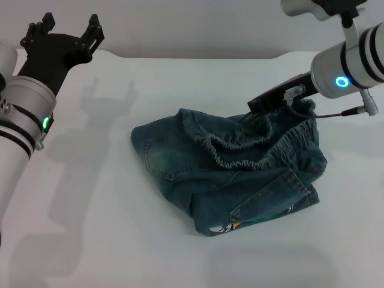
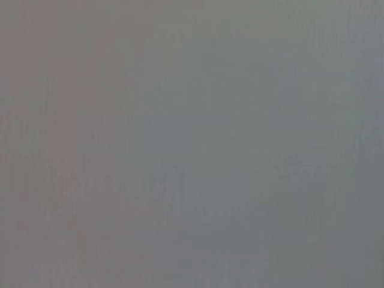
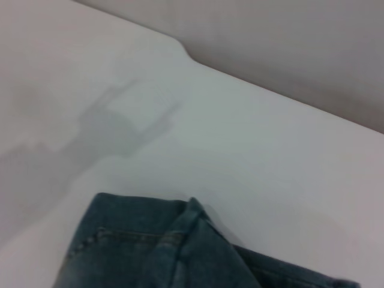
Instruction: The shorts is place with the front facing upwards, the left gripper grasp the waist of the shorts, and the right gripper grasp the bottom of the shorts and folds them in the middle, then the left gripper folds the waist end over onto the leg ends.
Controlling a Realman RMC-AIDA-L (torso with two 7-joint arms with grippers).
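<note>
One pair of soft, limp shorts [image 1: 231, 174] lay bunched; right gripper [image 1: 264, 102] at waist [image 1: 264, 147], finger state indiscernible; left gripper [image 1: 63, 36] fingers spread, empty.

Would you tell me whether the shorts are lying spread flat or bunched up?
Bunched up: the shorts sit in a rumpled heap, the waist gaping open on top.
</note>
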